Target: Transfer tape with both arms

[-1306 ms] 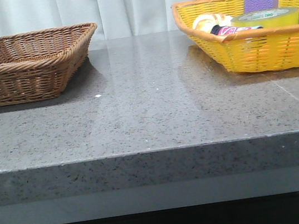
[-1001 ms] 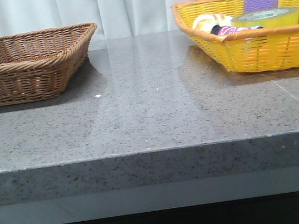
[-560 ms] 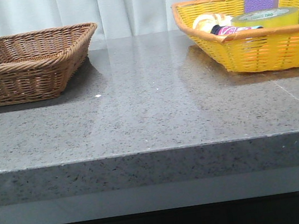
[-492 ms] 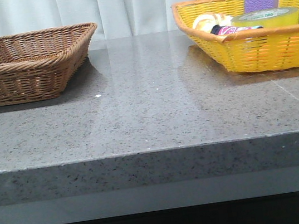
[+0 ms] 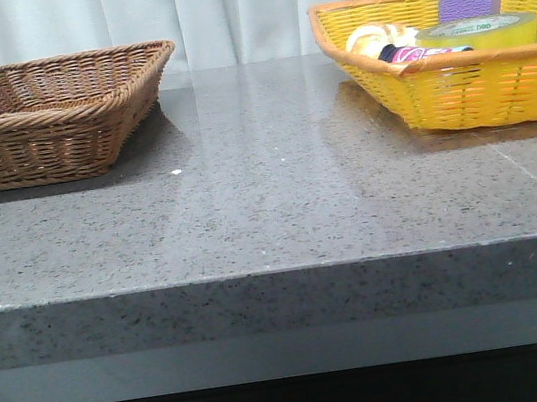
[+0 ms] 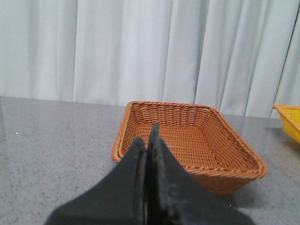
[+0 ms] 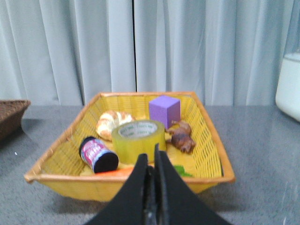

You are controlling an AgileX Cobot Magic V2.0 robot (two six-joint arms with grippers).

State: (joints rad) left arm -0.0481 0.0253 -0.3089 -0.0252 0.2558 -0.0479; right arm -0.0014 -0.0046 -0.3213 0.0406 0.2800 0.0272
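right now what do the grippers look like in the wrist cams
Both the left gripper and the right gripper have matte black, wedge-shaped fingers tapering to narrow tips. No markings, cables or sleeves show in these views, and neither arm appears in the front view.

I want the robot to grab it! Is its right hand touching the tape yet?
Apart. The right wrist view shows the shut right end effector short of the basket holding the tape.
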